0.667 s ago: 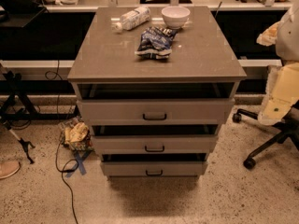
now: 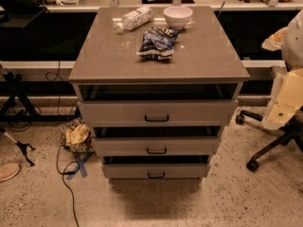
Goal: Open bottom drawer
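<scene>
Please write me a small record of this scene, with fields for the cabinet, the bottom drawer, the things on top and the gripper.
cabinet: three drawers, a dark gap above each front
bottom drawer: lowest one, small black handle, nothing touches it
on top: plastic bottle lying on its side; white bowl upright; crumpled snack bag nearer the front
gripper: at the right edge, beside the cabinet, apart from all drawers

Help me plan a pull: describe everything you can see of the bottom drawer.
The bottom drawer is the lowest of three: a flat grey-beige front, seemingly laminate, with a small black bar handle at centre. It sits level, just above the speckled floor, a dark gap above it; its inside is hidden. Nothing touches it; the pincer hangs at the right edge, well apart.
</scene>
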`<state>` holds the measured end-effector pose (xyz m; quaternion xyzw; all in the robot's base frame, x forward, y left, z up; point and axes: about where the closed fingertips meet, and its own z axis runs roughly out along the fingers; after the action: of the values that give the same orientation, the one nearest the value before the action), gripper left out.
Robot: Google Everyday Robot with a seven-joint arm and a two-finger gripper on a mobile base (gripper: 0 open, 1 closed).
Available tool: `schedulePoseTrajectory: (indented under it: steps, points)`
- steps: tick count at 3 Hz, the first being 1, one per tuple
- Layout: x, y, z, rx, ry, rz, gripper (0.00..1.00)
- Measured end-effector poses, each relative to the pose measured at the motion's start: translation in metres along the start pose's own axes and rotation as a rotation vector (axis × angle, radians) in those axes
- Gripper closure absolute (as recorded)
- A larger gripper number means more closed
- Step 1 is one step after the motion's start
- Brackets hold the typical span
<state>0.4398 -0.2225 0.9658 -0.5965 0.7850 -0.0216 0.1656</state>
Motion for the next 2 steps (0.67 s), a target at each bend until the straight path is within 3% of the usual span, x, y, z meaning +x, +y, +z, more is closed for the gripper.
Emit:
schedulePoseTrajectory:
  steps: [1,2]
  points:
    - [0.033,0.011,0.062,-0.06,-0.121,0.029,0.0]
    - [0.061,0.029,0.14,-0.117,-0.224,0.021,0.0]
